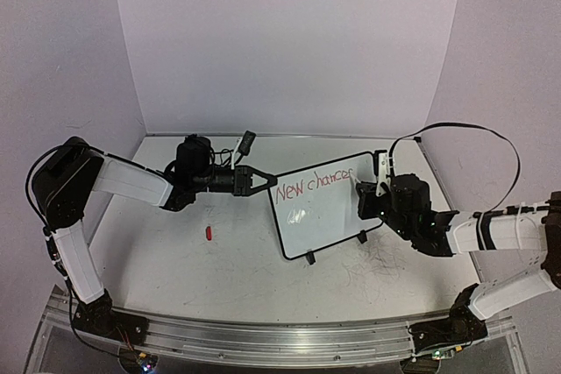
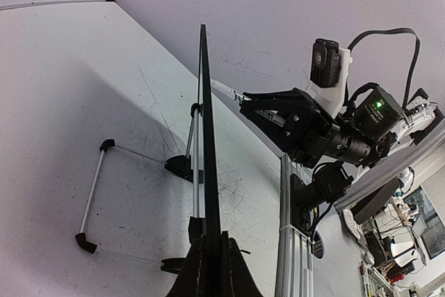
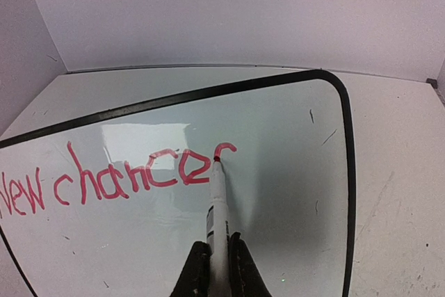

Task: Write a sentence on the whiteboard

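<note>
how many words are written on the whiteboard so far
2. "New" sits at the left of the top line on the whiteboard; "chance", plus an unfinished letter, follows to its right, at the marker tip. A faint smudge below is unreadable.

A robotics lab: aluminium mounting rail, plain backdrop walls.

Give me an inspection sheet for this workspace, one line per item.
Surface: table, white, scuffed.
Job's things: whiteboard tilted on its feet, "New chance" in red; marker tip on it.
Clutter: small red piece left of the board; black object near the back wall.
Grippers: left gripper shut on the board's edge; right gripper shut on the marker.
Cables: black cable loops up from the right gripper.
Surroundings: plain walls on three sides.
</note>
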### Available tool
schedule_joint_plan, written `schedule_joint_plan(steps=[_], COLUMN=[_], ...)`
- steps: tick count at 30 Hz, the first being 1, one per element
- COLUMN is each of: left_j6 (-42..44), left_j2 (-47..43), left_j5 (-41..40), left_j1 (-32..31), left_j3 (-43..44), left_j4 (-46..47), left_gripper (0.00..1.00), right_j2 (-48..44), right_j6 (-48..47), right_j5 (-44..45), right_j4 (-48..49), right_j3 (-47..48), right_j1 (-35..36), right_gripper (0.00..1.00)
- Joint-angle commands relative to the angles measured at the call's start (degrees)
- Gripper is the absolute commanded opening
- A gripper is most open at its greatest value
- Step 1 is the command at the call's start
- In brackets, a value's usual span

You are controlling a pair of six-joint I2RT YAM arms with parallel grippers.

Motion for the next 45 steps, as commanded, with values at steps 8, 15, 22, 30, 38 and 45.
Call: schedule_joint_plan(steps=[8, 15, 22, 30, 38, 45], left_j6=[0.0, 0.0, -0.1, 0.0, 0.0, 0.0], left_j2=[-0.7, -0.6, -0.5, -0.5, -0.5, -0.5], left_j5=[2.9, 2.9, 2.9, 2.8, 2.8, 2.8], left_j1=[-0.8, -0.8, -0.8, -0.8, -0.8, -0.8], left_j3=[1.4, 1.4, 1.5, 1.4, 1.5, 1.5], left_j4=[-2.9, -2.9, -2.8, -2.9, -2.9, -2.9], left_gripper=[0.00, 0.00, 0.00, 0.00, 0.00, 0.00], right_j2=[-0.5, -1.0, -1.2, -0.8, -0.8, -0.6], right_j6=[2.0, 2.7, 2.6, 2.2, 2.5, 2.6], right_j5=[3.6, 2.7, 1.3, -0.1, -0.4, -0.3], right_j4=[-3.9, -4.7, -4.5, -3.9, -3.8, -3.7], right_j3=[-0.3, -0.4, -0.8, -0.5, -0.2, 0.3], right_j1=[-0.3, -0.3, -0.2, 0.0, 0.8, 1.6], right_gripper=[0.00, 0.00, 0.00, 0.00, 0.00, 0.00])
